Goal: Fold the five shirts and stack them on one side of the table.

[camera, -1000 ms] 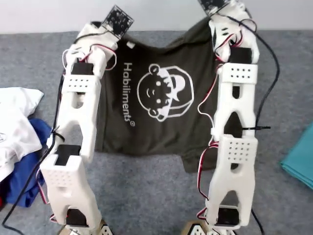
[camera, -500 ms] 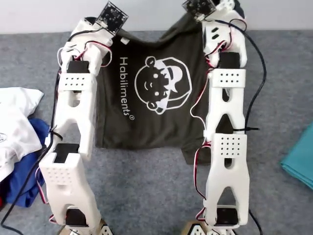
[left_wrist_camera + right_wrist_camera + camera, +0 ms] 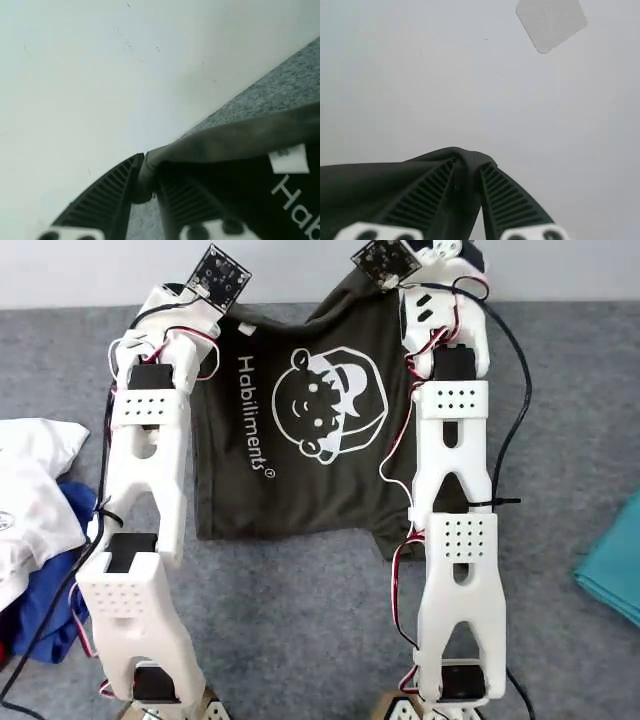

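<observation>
A grey, felt-like bench [image 3: 300, 640] runs back to a plain white wall [image 3: 90, 270] along its far edge. A dark olive cotton T-shirt with a white cartoon print [image 3: 300, 490] lies at the middle of the bench near that far edge, between the two arms. The left gripper [image 3: 147, 175] is clenched on one far corner of the T-shirt, and the right gripper [image 3: 467, 172] is clenched on the other, against the wall. At the left edge, crumpled white shirts [image 3: 30, 490] lie over a blue garment [image 3: 60, 610]. A folded teal cloth [image 3: 615, 570] lies at the right edge.
</observation>
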Controlling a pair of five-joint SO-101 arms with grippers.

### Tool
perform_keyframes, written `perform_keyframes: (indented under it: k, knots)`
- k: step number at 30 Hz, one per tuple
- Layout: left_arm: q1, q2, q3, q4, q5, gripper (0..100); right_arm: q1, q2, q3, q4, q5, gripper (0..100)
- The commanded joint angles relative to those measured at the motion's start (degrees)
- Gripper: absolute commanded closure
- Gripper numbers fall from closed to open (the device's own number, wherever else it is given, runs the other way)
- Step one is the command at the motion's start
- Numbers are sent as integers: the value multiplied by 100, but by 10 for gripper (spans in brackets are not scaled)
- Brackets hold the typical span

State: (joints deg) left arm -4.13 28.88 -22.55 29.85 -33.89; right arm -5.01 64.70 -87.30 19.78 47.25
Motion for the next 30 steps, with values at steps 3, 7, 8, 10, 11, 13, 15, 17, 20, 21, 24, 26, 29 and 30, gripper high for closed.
perform_keyframes:
  k: [3, 7, 8, 10, 11, 13, 15, 17, 20, 21, 24, 26, 29, 30]
  knots:
    - [-9, -149, -259, 237, -44, 995, 48, -189, -70, 198, 70, 987]
    - [88, -158, -418, 1275, -53, 995, 127, -242, -325, 1305, 70, 987]
    - [88, -158, -514, 1565, -53, 995, 154, -251, -422, 1684, 70, 987]
    - [97, -158, -681, 2180, -53, 995, 198, -277, -642, 2527, 70, 987]
    - [105, -158, -743, 2470, -53, 995, 207, -286, -782, 2958, 70, 987]
    - [123, -149, -831, 2998, -53, 995, 251, -303, -949, 3829, 70, 987]
    - [158, -149, -857, 3490, -53, 995, 330, -479, -923, 4497, 70, 987]
    - [167, -149, -884, 3956, -62, 995, 400, -655, -914, 5121, 53, 987]
    - [176, -141, -936, 4492, -211, 995, 435, -848, -905, 5912, 62, 987]
    - [176, -114, -936, 4651, -308, 996, 453, -910, -905, 6149, 62, 987]
    - [229, -105, -919, 5116, -484, 996, 488, -1051, -905, 6703, 62, 987]
    - [255, -123, -927, 5451, -589, 996, 488, -1130, -905, 7160, 62, 987]
    - [264, -149, -936, 5846, -633, 996, 462, -1270, -905, 7837, 26, 986]
    - [264, -149, -936, 5952, -633, 996, 453, -1332, -905, 8075, -26, 985]
